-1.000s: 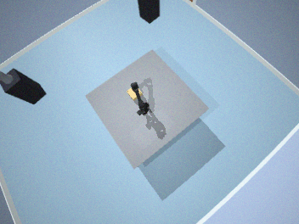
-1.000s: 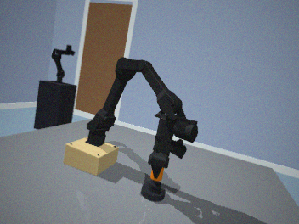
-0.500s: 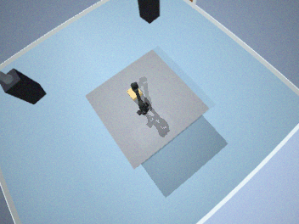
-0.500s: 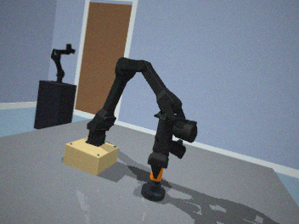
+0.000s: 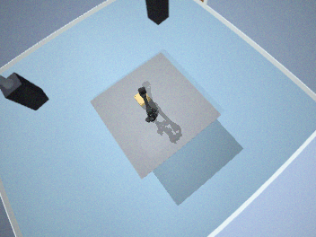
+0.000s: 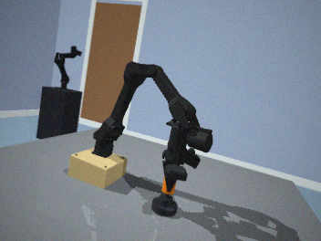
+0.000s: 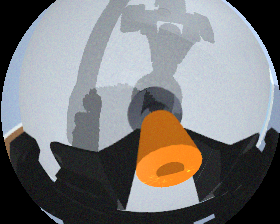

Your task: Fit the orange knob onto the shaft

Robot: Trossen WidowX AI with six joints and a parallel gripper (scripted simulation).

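The orange knob [image 6: 168,187] [image 7: 162,135] is upright in my gripper [image 6: 169,184] [image 7: 164,145], which is shut on its sides and points down. The wide end of the knob, with its hole, faces the wrist camera. The dark round pedestal [image 6: 163,206] [image 7: 174,104] stands on the grey table top directly below the knob. In the exterior view the knob's lower end is just above the pedestal's raised middle. The D-shaped shaft is not clearly visible, and I cannot tell whether the knob touches it. In the top view the arm hides the knob and the pedestal.
The arm's base sits on a yellow block [image 5: 140,99] [image 6: 94,170] on the grey table top [image 5: 121,132] [image 6: 36,184], to the left of the pedestal in the exterior view. Dark stands [image 5: 157,6] [image 6: 59,111] and a brown door [image 6: 111,61] are in the background.
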